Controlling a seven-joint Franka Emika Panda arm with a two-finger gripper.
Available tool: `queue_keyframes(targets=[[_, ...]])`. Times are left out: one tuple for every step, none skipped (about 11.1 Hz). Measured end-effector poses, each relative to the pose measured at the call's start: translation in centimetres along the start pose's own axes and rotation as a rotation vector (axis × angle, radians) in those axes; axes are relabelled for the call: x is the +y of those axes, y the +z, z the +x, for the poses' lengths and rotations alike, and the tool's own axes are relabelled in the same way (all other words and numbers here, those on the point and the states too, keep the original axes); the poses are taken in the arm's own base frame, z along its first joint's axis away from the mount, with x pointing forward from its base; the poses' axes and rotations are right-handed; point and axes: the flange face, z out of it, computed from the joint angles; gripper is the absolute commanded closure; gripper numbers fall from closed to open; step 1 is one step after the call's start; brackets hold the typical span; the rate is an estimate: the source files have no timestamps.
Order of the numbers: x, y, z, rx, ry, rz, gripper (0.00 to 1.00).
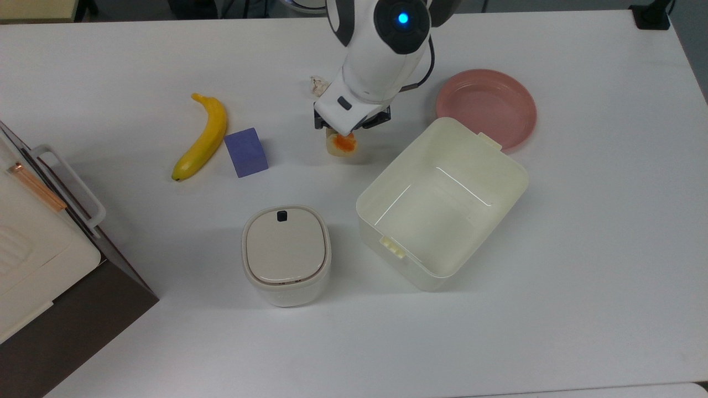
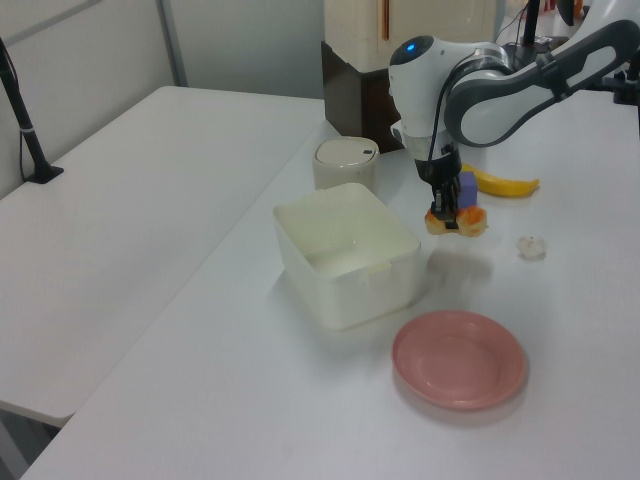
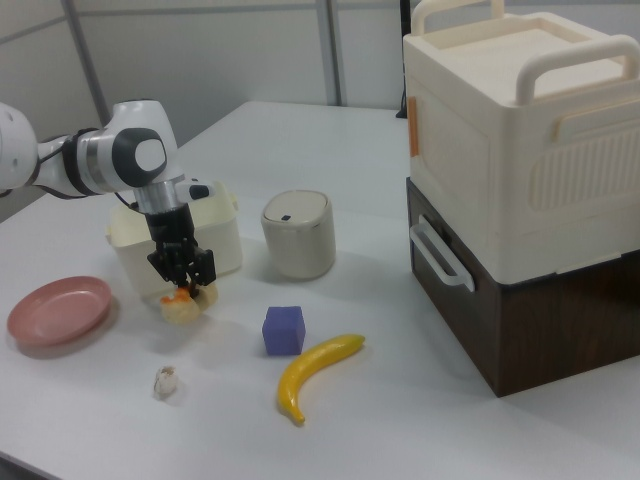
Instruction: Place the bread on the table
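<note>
White table (image 1: 581,232), bread (image 1: 343,145) between open bin (image 1: 442,202) and cube (image 1: 246,152).

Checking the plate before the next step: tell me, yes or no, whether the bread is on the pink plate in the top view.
No. The pink plate is bare, and the bread sits under the gripper, off to the top view's left.

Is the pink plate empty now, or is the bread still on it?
Empty. The pink plate shows only its bare surface; the bread is away from it, under the tool, between the purple cube and the open cream bin.
</note>
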Motion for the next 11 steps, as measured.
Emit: queue_keyframes(targets=[[0.3,0.1,0.1,-0.001,0.005,0.0,0.0],[0.7,-0.2,0.1,0.005,0.012,0.002,0.0],[1.5,-1.0,0.1,0.02,0.024,0.006,0.0],[2.9,-2.7,-0.2,0.049,0.034,0.015,0.0],[4.9,-5.2,-1.0,0.082,0.044,0.041,0.0],[7.4,-8.3,-2.3,0.124,0.051,0.082,0.0],[10.2,-11.5,-4.2,0.169,0.058,0.111,0.0],[12.6,-14.1,-6.2,0.208,0.067,0.125,0.0],[14.3,-15.8,-7.8,0.236,0.074,0.132,0.0],[15.0,-16.4,-8.6,0.25,0.082,0.136,0.0],[15.0,-16.4,-8.7,0.249,0.082,0.14,0.0]])
